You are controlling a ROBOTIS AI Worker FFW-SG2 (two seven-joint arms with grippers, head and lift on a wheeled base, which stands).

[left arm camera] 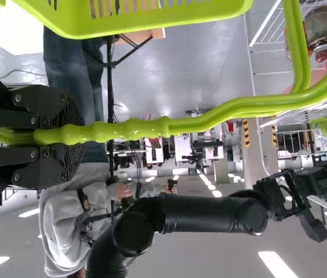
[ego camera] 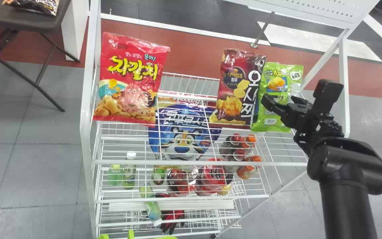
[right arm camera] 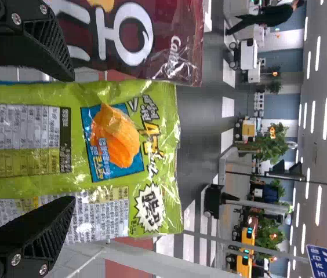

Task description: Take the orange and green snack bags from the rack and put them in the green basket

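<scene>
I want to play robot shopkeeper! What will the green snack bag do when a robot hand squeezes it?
The green snack bag will probably bend and crinkle, because its skin looks thin and wrinkly. It might slip a little, since it's shiny. It could tip too, standing tall on the rack.

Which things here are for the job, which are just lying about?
Job: green snack bag, green basket, rack, left gripper, right gripper; red bag or maroon bag, can't tell which counts as orange.

Lying about: blue tiger bag, white-capped bottle, folding chair.
</scene>
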